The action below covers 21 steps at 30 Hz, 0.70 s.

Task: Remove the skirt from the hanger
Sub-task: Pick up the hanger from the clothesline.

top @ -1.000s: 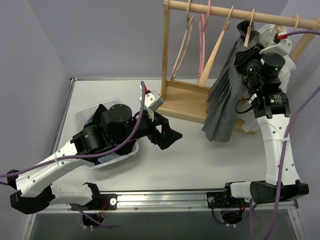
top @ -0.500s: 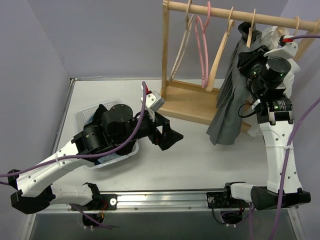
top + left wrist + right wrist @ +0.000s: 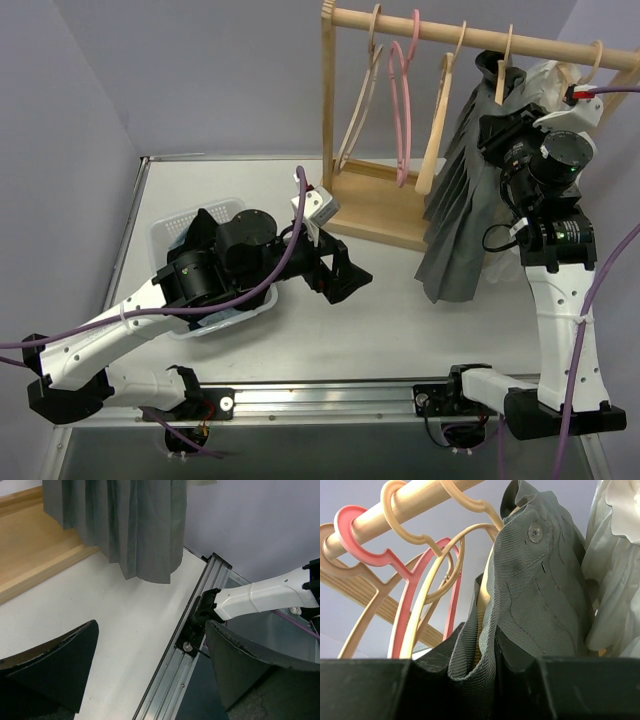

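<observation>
The grey pleated skirt (image 3: 462,215) hangs from a pale wooden hanger (image 3: 500,62) on the rack rail at the right. My right gripper (image 3: 497,128) is up at the skirt's waistband and is shut on it; in the right wrist view the grey waistband (image 3: 520,590) is pinched between the black fingers with the hanger's wood (image 3: 485,587) showing inside the fold. My left gripper (image 3: 340,275) is open and empty, high over the table middle; the skirt's hem (image 3: 130,525) shows ahead of it in the left wrist view.
The wooden rack (image 3: 375,205) holds empty wooden hangers (image 3: 362,95) and a pink plastic hanger (image 3: 402,100). A white ruffled blouse (image 3: 548,80) hangs right of the skirt. A white basket (image 3: 172,232) sits under the left arm. The metal rail (image 3: 330,395) runs along the near edge.
My right gripper has moved toward the near edge and slightly right with the waistband, pulling the skirt along; the hem has swung right. The empty hangers have swung. My left arm has shifted slightly right.
</observation>
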Motion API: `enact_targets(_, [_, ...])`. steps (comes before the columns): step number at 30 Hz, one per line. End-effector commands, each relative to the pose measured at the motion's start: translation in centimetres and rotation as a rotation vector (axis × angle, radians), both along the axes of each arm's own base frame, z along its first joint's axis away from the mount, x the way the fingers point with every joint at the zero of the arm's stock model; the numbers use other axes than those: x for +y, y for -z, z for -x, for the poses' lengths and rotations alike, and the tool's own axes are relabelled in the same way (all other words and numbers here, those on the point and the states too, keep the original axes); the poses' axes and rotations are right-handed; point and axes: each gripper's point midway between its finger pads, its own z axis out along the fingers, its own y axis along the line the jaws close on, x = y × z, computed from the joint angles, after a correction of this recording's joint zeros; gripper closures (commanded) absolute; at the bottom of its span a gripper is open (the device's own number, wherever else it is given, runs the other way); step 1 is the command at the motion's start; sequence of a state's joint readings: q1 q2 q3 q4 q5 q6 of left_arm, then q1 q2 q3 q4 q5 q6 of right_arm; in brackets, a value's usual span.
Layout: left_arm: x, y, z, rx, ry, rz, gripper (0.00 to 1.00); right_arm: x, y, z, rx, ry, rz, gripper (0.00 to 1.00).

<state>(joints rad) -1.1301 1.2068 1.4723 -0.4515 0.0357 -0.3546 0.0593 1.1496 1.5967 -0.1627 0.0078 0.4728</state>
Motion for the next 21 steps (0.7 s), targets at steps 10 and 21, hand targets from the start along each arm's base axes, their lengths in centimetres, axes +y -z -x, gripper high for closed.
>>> enact_targets(10, [0.7,-3.1,0.8,-0.045,0.009,0.079,0.03,-0.4,-6.7,-2.1,-0.193,0.004,0.031,1.00])
enact_targets(21, [0.3,-2.4,0.7,-0.041,0.011,0.063,0.03,-0.5,-10.9,-1.5,-0.276,-0.017,0.042,1.00])
